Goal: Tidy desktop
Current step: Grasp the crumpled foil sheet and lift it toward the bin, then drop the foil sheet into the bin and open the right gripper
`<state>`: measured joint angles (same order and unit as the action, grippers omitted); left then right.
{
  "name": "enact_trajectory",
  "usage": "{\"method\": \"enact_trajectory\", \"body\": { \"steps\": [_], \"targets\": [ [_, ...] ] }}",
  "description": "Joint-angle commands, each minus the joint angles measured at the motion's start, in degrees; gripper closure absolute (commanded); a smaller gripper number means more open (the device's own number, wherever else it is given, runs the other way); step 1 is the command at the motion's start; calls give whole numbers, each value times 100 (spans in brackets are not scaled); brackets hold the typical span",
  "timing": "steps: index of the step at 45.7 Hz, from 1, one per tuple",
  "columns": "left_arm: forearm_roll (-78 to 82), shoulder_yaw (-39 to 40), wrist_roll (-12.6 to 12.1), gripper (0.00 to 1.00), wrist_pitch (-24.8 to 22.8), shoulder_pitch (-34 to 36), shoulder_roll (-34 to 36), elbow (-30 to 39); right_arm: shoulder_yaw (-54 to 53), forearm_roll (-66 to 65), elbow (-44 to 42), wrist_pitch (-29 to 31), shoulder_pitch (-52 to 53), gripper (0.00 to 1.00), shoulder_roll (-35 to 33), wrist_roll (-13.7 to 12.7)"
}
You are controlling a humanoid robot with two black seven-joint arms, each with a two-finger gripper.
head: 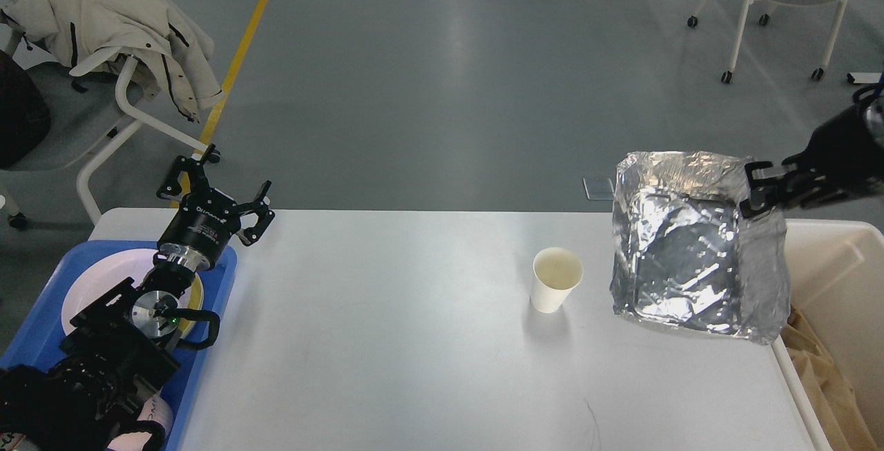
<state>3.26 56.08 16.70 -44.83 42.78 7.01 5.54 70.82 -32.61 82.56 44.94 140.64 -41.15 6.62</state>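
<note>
right end effector (pixel 754 192) gripping foil tray (pixel 690 244) (lifted), paper cup (pixel 556 278) on desktop (pixel 387 327)

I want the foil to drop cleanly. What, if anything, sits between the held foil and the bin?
Nothing visible does. The right gripper holds the foil by its upper right corner, in the air. The foil's right edge already hangs next to the bin. The paper cup stands left of the foil, away from that path.
</note>
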Motion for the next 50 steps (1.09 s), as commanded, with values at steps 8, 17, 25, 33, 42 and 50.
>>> {"method": "enact_trajectory", "body": {
  "steps": [8,17,25,33,42,50],
  "targets": [
    [-1,0,0,0,1,-6,2,0,389,-667,-1346,-449,-922,100,-296,155],
    [-1,0,0,0,1,-6,2,0,319,-817,-3884,-2866,-4558,100,-385,226],
    [-1,-9,9,0,1,-6,2,0,-76,297,-6538,-4379,-8628,100,369,358],
    [-1,-9,26,0,1,-6,2,0,151,1433,-8256,-4529,-10469,100,1048,323],
    [-1,-9,26,0,1,-6,2,0,389,1521,-8265,-4679,-10548,100,1065,287],
    [-1,-9,26,0,1,-6,2,0,284,1565,-8247,-4890,-10557,0,1092,287]
  ]
}}
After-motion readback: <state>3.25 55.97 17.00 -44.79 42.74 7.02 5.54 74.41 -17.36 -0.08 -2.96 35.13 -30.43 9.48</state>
